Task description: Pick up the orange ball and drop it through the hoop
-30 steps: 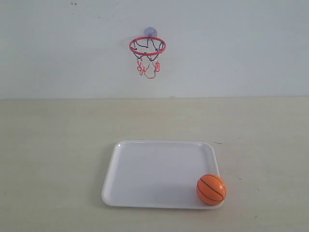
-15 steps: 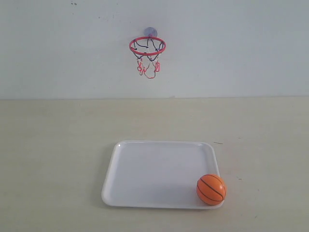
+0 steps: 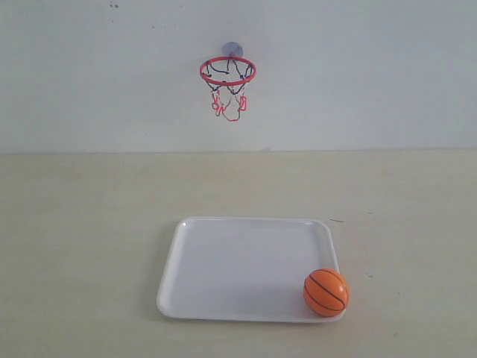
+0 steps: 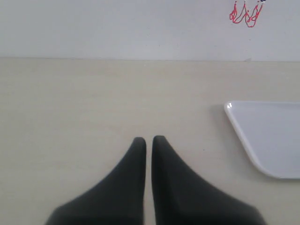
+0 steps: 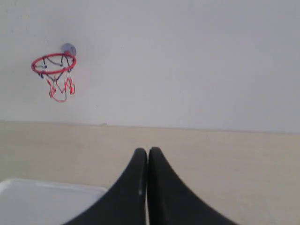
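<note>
The orange ball (image 3: 326, 292) rests in the near right corner of the white tray (image 3: 223, 261). On the back wall hangs the hoop (image 3: 227, 71), its red ring level and its net dangling; it also shows in the right wrist view as the hoop (image 5: 54, 63), and only its net tips (image 4: 244, 15) reach the left wrist view. Neither arm appears in the exterior view. My left gripper (image 4: 148, 140) is shut and empty above bare table. My right gripper (image 5: 147, 151) is shut and empty too. Neither wrist view shows the ball.
A beige table (image 3: 89, 224) runs back to a plain white wall (image 3: 373, 74). A tray corner (image 4: 267, 136) lies beside the left gripper, and another tray corner (image 5: 42, 201) lies beside the right gripper.
</note>
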`<state>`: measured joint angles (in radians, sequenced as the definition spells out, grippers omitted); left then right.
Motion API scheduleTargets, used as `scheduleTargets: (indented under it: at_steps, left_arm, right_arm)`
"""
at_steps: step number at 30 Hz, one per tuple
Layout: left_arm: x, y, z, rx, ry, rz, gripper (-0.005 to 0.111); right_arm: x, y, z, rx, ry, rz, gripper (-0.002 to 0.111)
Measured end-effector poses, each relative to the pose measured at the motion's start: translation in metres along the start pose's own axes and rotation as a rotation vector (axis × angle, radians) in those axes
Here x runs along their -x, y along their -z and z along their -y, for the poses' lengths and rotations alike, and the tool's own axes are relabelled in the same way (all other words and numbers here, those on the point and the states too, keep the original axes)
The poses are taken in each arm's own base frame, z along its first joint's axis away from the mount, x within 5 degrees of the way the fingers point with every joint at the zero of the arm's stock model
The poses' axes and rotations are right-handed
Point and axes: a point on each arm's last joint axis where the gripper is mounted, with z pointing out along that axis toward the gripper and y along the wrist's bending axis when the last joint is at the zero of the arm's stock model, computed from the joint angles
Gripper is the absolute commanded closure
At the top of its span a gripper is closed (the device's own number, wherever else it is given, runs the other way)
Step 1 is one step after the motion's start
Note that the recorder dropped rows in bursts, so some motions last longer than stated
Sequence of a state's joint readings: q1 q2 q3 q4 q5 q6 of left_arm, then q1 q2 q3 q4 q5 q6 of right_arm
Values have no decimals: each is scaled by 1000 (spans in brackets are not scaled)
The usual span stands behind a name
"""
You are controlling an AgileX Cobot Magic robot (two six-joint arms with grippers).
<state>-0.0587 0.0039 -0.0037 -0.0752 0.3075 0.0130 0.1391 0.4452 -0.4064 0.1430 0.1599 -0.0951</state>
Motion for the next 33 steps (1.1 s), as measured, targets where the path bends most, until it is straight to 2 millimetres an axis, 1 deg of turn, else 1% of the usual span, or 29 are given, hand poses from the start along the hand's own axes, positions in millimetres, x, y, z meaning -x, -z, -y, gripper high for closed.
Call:
scheduleTargets:
  at_steps: [4,8,10,13,16,18,20,21,23,25,29,30,33]
  left_arm:
    - [0,0,0,0,0,0,103]
    - [0,0,0,0,0,0,103]
    - [0,0,0,0,0,0,103]
    - [0,0,0,0,0,0,103]
    - [0,0,0,0,0,0,103]
    - [0,0,0,0,0,0,103]
    - [0,0,0,0,0,0,103]
    - [0,0,0,0,0,0,103]
    - [0,0,0,0,0,0,103]
    - [0,0,0,0,0,0,103]
    - [0,0,0,0,0,0,103]
    - [0,0,0,0,0,0,103]
    - [0,0,0,0,0,0,103]
  right_arm:
    - [4,-1,0,1,-123,45,109]
    - [7,-1,0,2,-172,72,109]
    - [7,-5,1,2,-247,78,109]
    - [5,-18,1,-6,-358,29,109]
    - [2,-41,1,-25,-405,-100,109]
    - [0,-58,0,-33,-380,-223,109]
    - [-1,-79,-3,-17,-300,-383,109]
    - [-2,-87,-5,9,-251,-464,109]
    - [-3,-110,-12,93,-157,-634,109]
    - [-5,-130,-19,194,-112,-769,109]
    - [0,-164,-39,381,-29,-923,109]
    - [0,-170,-45,413,3,-955,109]
    - [-5,-185,-70,478,172,-1058,108]
